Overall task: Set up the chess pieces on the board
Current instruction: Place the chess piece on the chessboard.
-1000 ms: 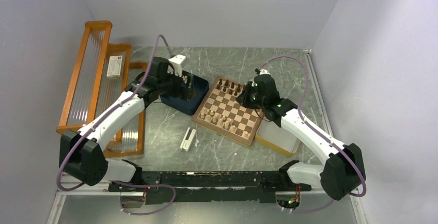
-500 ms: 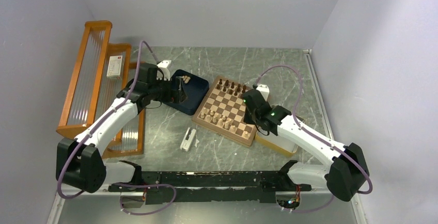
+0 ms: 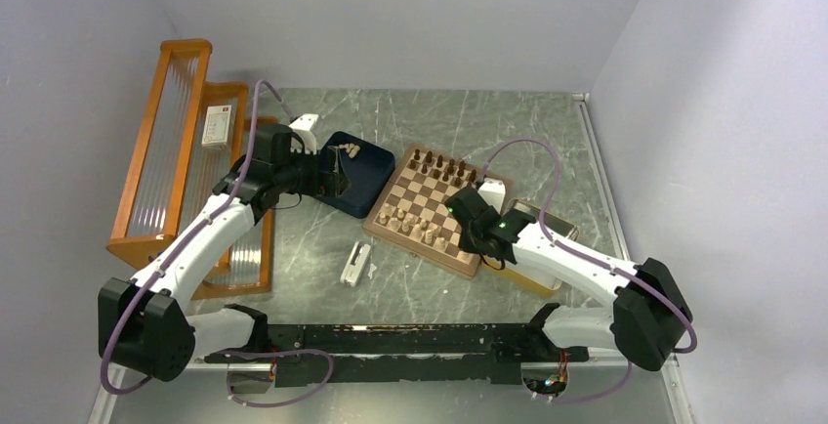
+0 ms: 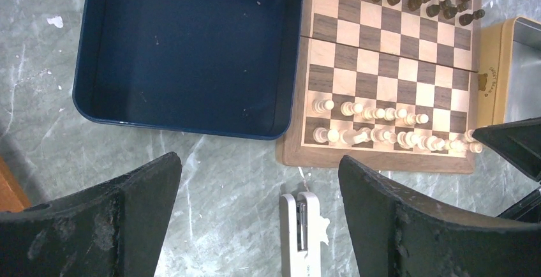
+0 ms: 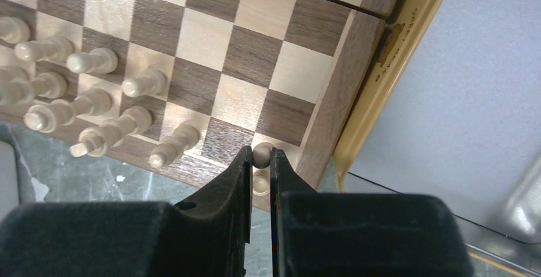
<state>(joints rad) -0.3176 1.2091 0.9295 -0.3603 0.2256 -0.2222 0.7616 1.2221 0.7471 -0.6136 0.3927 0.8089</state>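
One board [image 3: 430, 199] lies on the tabletop [image 3: 410, 287] between one blue tray [image 4: 191, 66] and one yellow-rimmed tray [image 4: 490, 66]. It carries two rows of pale pieces [image 4: 381, 113] and two rows of dark pieces [image 4: 439, 9]; exact counts are not legible. The right hand [image 5: 259, 162] is clamped on one pale piece [image 5: 262, 154] at the board corner beside the yellow-rimmed tray. The left hand [image 4: 258, 162] is spread wide and empty above the tabletop.
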